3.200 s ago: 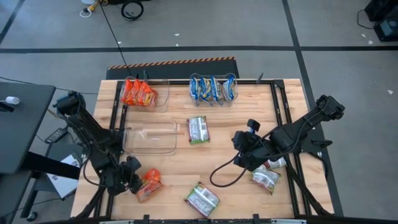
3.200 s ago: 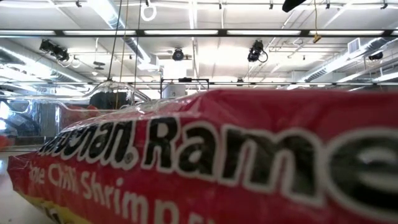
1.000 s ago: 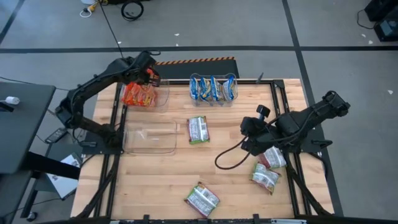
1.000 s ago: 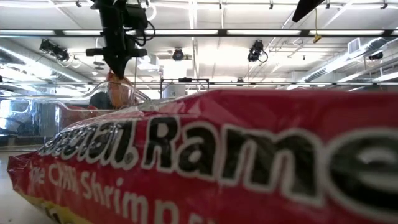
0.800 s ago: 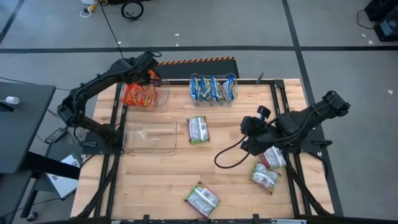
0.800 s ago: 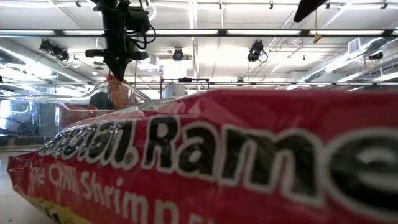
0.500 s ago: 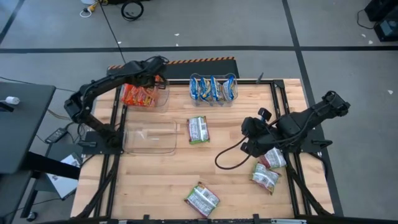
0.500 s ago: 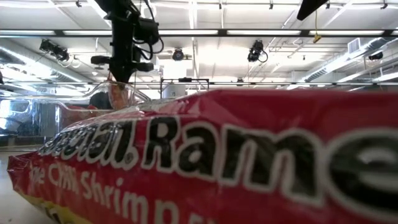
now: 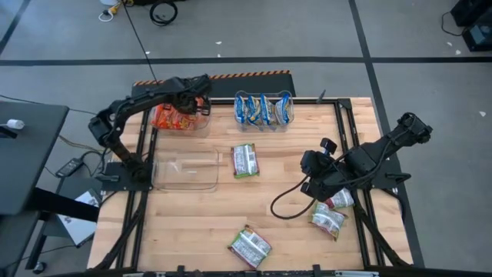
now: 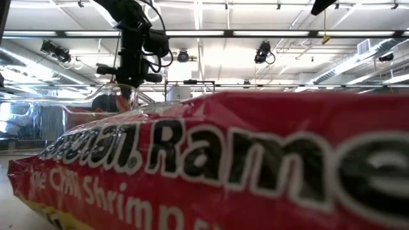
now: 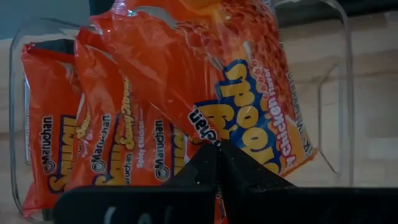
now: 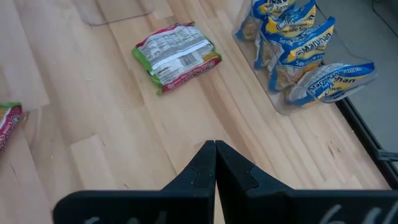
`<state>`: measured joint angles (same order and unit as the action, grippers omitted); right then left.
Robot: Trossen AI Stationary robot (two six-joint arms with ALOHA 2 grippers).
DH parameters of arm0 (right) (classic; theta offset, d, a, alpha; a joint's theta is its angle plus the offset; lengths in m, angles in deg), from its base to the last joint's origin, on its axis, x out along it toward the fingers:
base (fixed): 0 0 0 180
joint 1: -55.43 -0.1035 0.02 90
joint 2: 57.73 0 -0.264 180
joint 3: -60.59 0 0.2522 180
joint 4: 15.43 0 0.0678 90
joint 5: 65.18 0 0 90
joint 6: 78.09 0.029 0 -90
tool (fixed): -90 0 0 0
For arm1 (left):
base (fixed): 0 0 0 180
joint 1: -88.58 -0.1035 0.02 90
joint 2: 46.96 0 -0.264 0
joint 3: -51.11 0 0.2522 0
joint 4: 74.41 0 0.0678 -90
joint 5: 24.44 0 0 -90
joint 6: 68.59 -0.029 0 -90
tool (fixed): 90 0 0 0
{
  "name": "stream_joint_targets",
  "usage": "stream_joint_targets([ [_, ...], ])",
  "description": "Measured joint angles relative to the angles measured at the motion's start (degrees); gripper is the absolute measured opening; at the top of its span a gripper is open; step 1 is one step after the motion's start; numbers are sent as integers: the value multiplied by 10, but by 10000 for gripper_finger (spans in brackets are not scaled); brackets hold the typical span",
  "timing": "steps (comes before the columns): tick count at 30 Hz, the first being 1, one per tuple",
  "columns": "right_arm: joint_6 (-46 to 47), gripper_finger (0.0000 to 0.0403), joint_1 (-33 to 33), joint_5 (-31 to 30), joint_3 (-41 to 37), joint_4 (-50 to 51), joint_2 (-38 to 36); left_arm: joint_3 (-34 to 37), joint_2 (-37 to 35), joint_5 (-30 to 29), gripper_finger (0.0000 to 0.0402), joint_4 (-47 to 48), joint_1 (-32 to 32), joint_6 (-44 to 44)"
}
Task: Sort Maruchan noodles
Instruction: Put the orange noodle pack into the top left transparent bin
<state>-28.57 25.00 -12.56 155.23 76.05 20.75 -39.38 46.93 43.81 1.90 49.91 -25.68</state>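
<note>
wood table (image 9: 269,231): your left gripper (image 11: 217,149) pinches an orange packet (image 11: 249,99) over its bin (image 9: 201,123); right gripper (image 12: 215,149) closed, empty; green packets (image 9: 245,160) remain.

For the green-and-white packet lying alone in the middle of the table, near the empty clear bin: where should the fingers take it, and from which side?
The green-and-white packet lies flat, label side down, clear of the empty bin. Being flat and crinkly, it is probably best taken from straight above, fingers spanning its narrower width near the middle. The right gripper, fingers shut, is nearest and would need to open first.
</note>
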Motion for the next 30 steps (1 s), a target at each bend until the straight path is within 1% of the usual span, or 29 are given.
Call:
stream_joint_targets([
  [8, -1, 12, 0, 0, 0, 19, 0, 0, -9, 6, 11, 71, 4, -16],
  [14, -2, 12, 0, 0, 0, 26, 0, 0, -6, 6, 11, 42, 16, -22],
  [19, -1, 12, 0, 0, 0, 26, 0, 0, 15, 24, 11, 3, 12, -41],
  [23, 8, 12, 0, 9, 0, 26, 0, 0, 36, 25, 11, 3, 9, -51],
  [26, 14, 12, 0, 15, 0, 26, 0, 0, 41, 25, 11, 1, 9, -65],
  [30, 15, 12, 0, 15, 0, 26, 0, 0, 42, 25, 15, 3, 9, -61],
])
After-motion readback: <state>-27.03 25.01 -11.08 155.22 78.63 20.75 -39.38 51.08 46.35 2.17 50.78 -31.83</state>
